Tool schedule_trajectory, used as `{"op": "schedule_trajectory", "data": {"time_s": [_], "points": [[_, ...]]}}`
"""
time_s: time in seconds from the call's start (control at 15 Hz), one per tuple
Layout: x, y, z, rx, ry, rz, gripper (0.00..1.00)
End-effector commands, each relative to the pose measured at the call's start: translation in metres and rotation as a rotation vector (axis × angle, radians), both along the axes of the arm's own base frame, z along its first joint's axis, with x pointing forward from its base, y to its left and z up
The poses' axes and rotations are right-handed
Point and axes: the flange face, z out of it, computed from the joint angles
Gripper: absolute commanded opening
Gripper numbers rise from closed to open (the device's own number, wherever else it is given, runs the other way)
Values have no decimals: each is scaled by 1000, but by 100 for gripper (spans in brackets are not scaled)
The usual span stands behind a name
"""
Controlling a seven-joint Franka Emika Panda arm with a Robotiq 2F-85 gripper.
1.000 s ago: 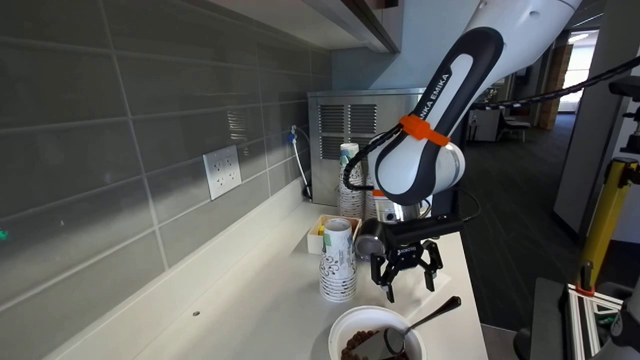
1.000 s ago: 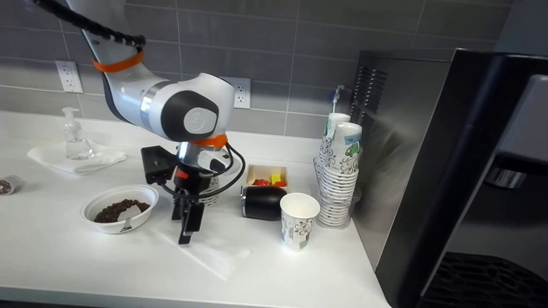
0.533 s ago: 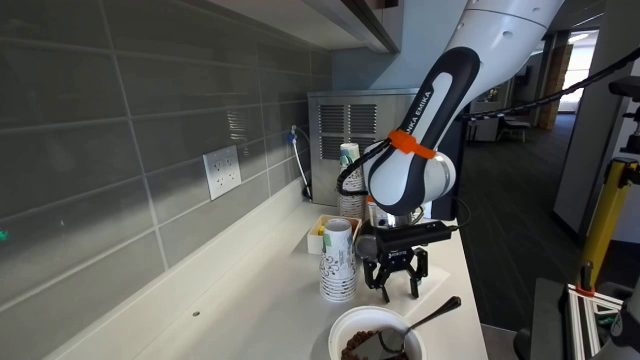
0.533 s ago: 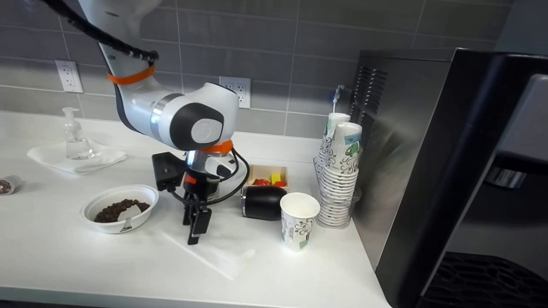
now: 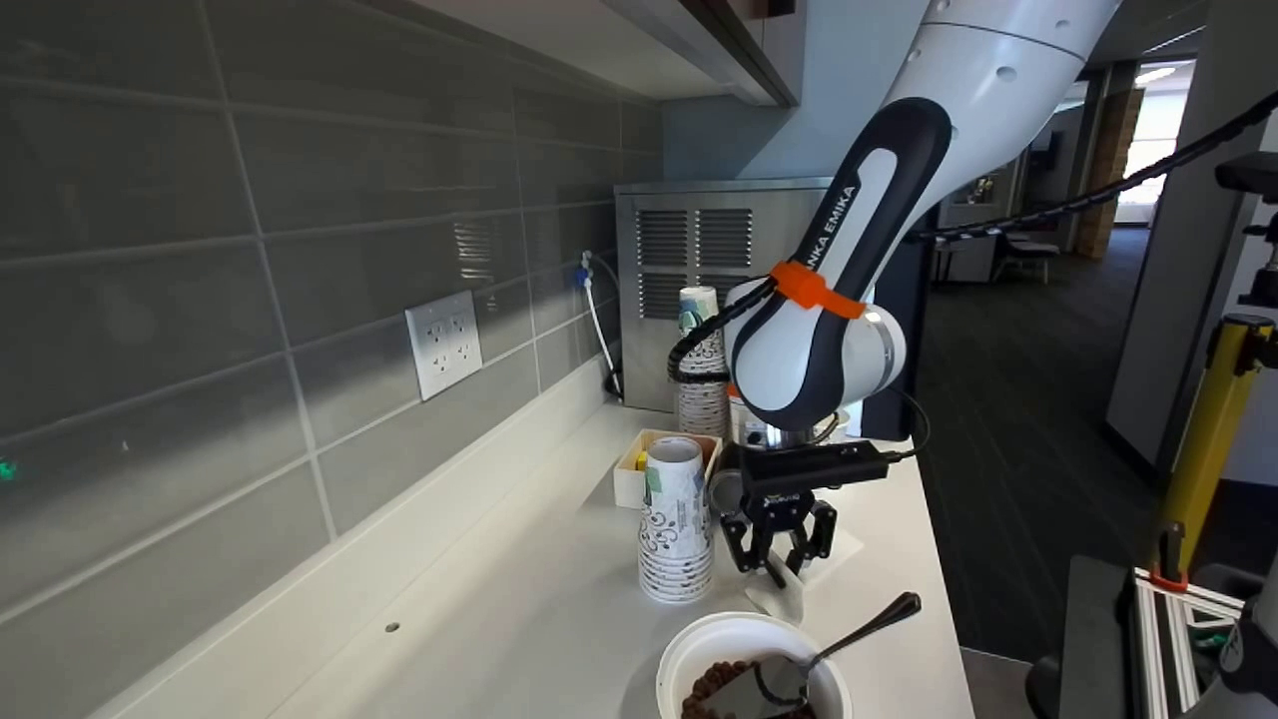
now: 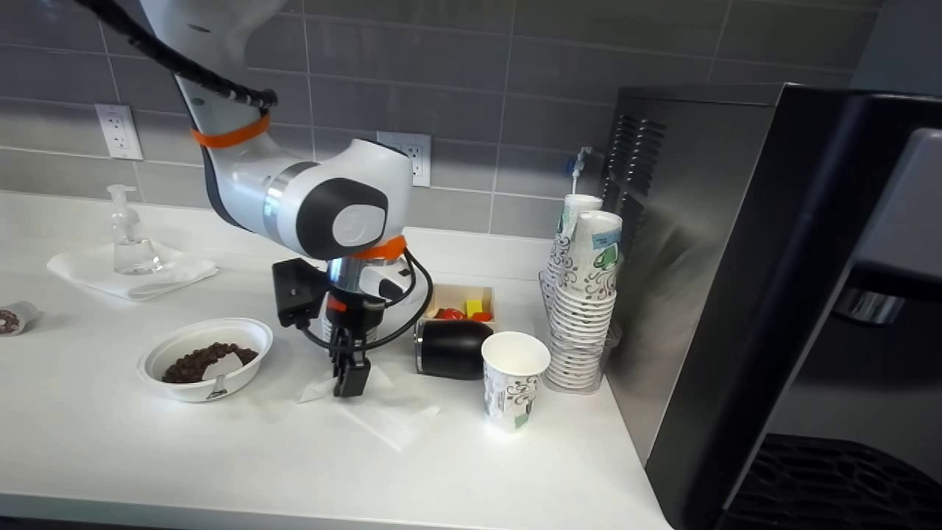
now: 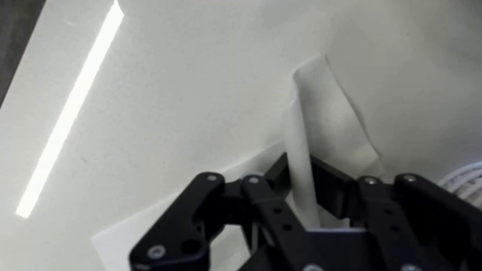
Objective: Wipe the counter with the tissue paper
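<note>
In the wrist view, the tissue paper (image 7: 333,120) is seen spread on the counter (image 7: 180,98) from the lower left towards the middle, where an upstanding fold is clamped between the fingertips of the gripper (image 7: 300,165); a loose flap is shown right of the fold. In an exterior view, the tissue paper is placed between the bowl (image 6: 235,383) at left and the single paper cup (image 6: 513,390) right of centre, with parts shown on both sides of the gripper. On the arm (image 5: 879,180), in the upper right of an exterior view, "EMIKA" can be read after a partly hidden word; the gripper's small lettering is too blurred to be made out. Compared with half a second earlier, the fingertips have been brought together, and the tissue paper's lower corner has been drawn upward in the frame.
</note>
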Motion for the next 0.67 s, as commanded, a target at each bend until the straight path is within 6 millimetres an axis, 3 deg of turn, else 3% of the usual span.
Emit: {"op": "schedule_trajectory", "data": {"time_s": [0.0,0.4,0.6], "points": [[4,-14,2,-30,-46,-59,2],[-2,-78,-9,-65,-53,-226,3],[-8,-87,-16,-46,16,-235,3]]}}
